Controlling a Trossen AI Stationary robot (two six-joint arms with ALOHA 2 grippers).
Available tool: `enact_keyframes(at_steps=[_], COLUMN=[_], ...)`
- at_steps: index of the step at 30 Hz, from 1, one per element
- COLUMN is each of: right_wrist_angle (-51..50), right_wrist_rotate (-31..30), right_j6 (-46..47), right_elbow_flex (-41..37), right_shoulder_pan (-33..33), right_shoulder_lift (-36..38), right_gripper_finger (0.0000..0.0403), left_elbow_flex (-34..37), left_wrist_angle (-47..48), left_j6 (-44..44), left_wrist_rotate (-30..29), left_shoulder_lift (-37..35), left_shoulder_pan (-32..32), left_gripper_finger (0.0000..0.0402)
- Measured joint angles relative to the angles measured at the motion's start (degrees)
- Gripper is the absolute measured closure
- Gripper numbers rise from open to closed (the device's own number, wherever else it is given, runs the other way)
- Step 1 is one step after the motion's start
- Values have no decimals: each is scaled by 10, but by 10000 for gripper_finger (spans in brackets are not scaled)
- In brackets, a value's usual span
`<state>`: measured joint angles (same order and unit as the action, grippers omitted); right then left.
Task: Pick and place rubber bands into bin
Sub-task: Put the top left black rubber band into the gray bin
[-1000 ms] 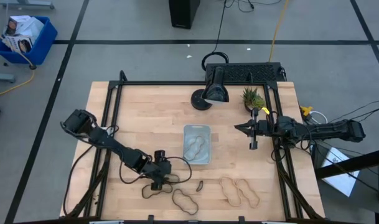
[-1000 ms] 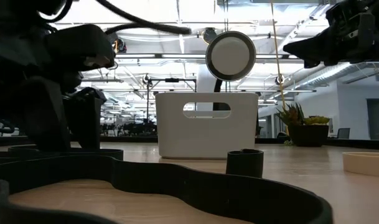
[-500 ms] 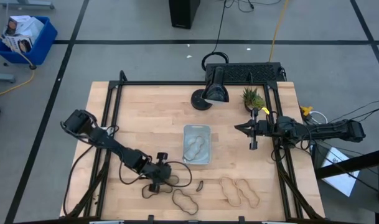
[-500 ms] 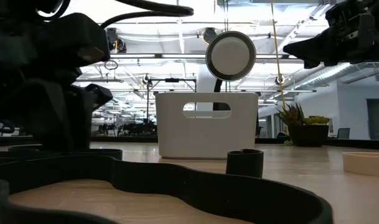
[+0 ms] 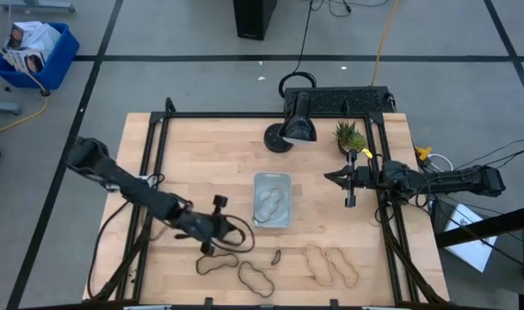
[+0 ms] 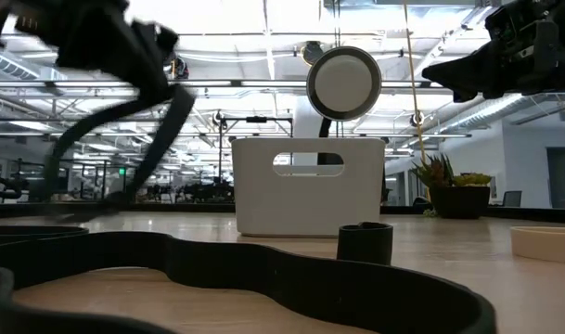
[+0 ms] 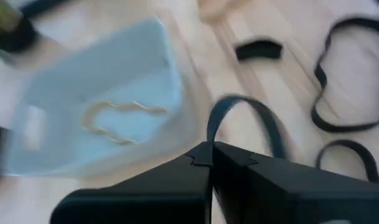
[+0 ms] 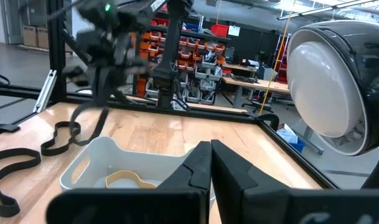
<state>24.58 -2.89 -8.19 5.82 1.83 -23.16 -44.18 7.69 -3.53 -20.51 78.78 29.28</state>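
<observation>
While its two fingers are pressed together on a dark rubber band [image 7: 239,118], the left end effector [image 5: 217,226] sits in the lower middle of the overhead frame, just left of the bin [image 5: 272,199]. From the clenched fingertips [image 7: 201,154] the held band rises as a loop in the left wrist view, and in the low view it hangs as a dark sling [image 6: 124,139] at the upper left, off the surface. Beyond the fingers in that wrist view lies the pale grey-blue bin [image 7: 102,106] with a pale tan band [image 7: 117,115] curled on its floor. On the wood below the end effector in the overhead view rest more bands: a dark loop [image 5: 217,263], another dark loop [image 5: 258,278] near the bottom edge, a tiny dark piece [image 5: 276,256], and two pale tan loops [image 5: 330,264] to the lower right of the bin.

The right end effector [image 5: 349,179], clenched on nothing, waits at the right of the overhead frame, well apart from the bin. A round lamp [image 5: 298,127] and a small plant [image 5: 349,134] stand at the far edge of the surface [image 5: 201,155].
</observation>
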Motion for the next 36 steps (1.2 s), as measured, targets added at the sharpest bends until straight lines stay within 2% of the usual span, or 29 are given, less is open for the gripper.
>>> enact_keyframes(at_steps=[4,9,13,16,19,22,25,29,32,36], right_wrist_angle=[0,0,-4,-5,-5,-5,-5,-4,-4,-4], right_wrist_rotate=[0,0,0,0,0,0,0,0,0,0], right_j6=[0,0,0,-1,-1,-2,-2,-2,0,0], right_elbow_flex=[0,0,0,0,0,0,0,0,0,0], right_shoulder_pan=[0,0,0,0,0,0,0,0,0,0], right_shoulder_lift=[0,0,0,0,0,0,0,0,0,0], right_gripper_finger=[399,399,399,399,399,399,399,399,399,399], left_elbow_flex=[27,112,211,296,363,399,402,371,323,223], left_wrist_angle=[-5,-83,-198,-317,-438,-509,-524,-520,-501,-427], left_j6=[-31,-57,-75,-80,-64,-36,4,40,44,35], left_wrist_rotate=[-24,-27,-53,-83,-104,-129,-159,-158,-146,-109], left_shoulder_lift=[-81,-177,-245,-283,-303,-309,-309,-297,-273,-211], left_shoulder_pan=[0,0,0,-5,-19,-38,-61,-91,-106,-124], left_gripper_finger=[396,397,398,398,397,398,395,398,398,398])
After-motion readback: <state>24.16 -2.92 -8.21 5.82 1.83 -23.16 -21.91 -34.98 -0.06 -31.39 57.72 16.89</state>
